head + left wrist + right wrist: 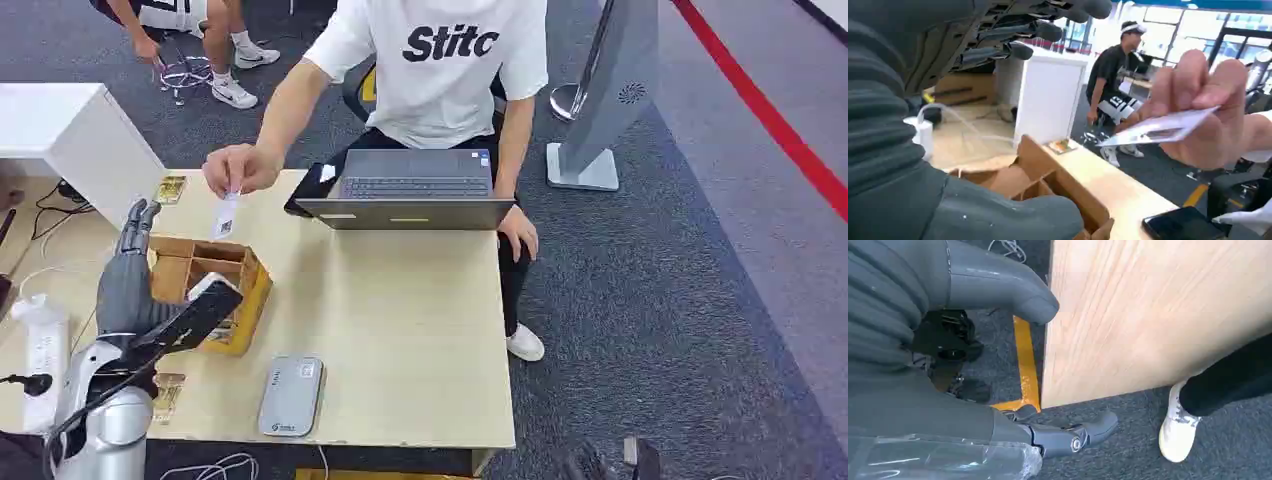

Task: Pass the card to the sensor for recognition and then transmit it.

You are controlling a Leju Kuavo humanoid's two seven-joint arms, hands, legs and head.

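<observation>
You can read "Stitc" on the seated person's white shirt (440, 60), and what looks like "13" on the crouching person's shorts (1116, 101).

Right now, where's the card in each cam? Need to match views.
Head view: the card hangs from a person's hand, over the table's far left, just beyond the cardboard box.
Left wrist view: the card sits right of centre, pinched at a slant in the person's fingers, beyond the left hand.
Right wrist view: not in it; the right hand hangs beside the table edge.
Shared landmark: the wooden table, with the box on it.
</observation>
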